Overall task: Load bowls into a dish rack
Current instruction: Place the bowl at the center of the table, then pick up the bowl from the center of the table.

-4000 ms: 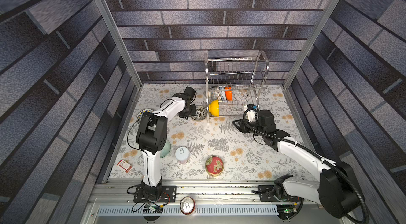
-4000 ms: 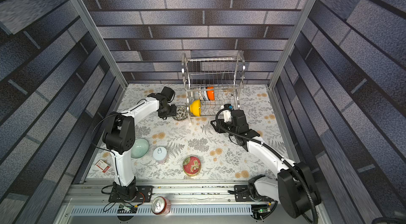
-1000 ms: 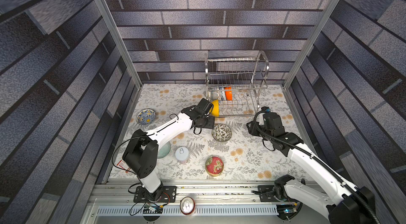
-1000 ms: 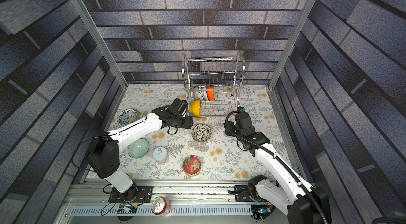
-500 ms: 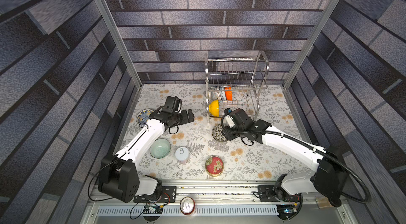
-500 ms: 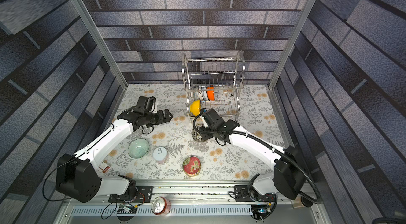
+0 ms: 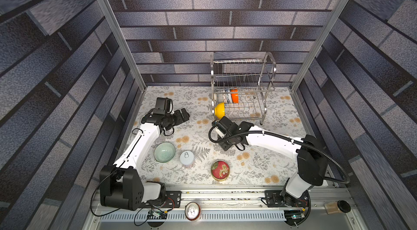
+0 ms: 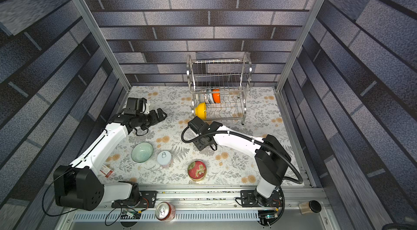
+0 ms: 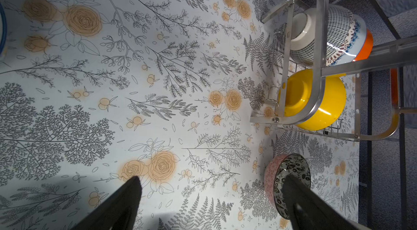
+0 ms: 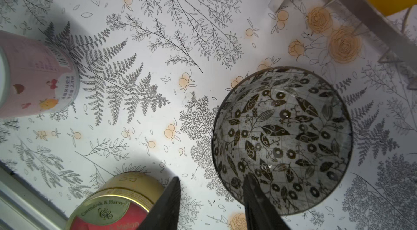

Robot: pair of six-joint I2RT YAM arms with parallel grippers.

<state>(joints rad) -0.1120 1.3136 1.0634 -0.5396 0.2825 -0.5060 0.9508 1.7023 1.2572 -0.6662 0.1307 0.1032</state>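
Observation:
The dark floral bowl (image 10: pixel 282 138) sits on the mat in front of the dish rack (image 7: pixel 242 91); my right arm hides it in both top views. My right gripper (image 10: pixel 213 183) is open and still above its near rim, with neither finger inside yet. A yellow bowl (image 7: pixel 219 109), an orange bowl (image 7: pixel 234 95) and a white lattice bowl (image 9: pixel 327 35) stand in the rack's lower tier. A pale green bowl (image 7: pixel 164 152) lies by my left arm. My left gripper (image 7: pixel 184 114) is wide open and empty, to the left of the rack.
A white pull-tab can (image 7: pixel 187 158) and a red round tin (image 7: pixel 220 169) stand near the front, both close to my right gripper in its wrist view. A soda can (image 7: pixel 192 210) and a small jar (image 7: pixel 337 206) sit on the front rail.
My left gripper released the dark floral bowl mid-table, opened wide and drew back to the left. My right arm swung in over that bowl.

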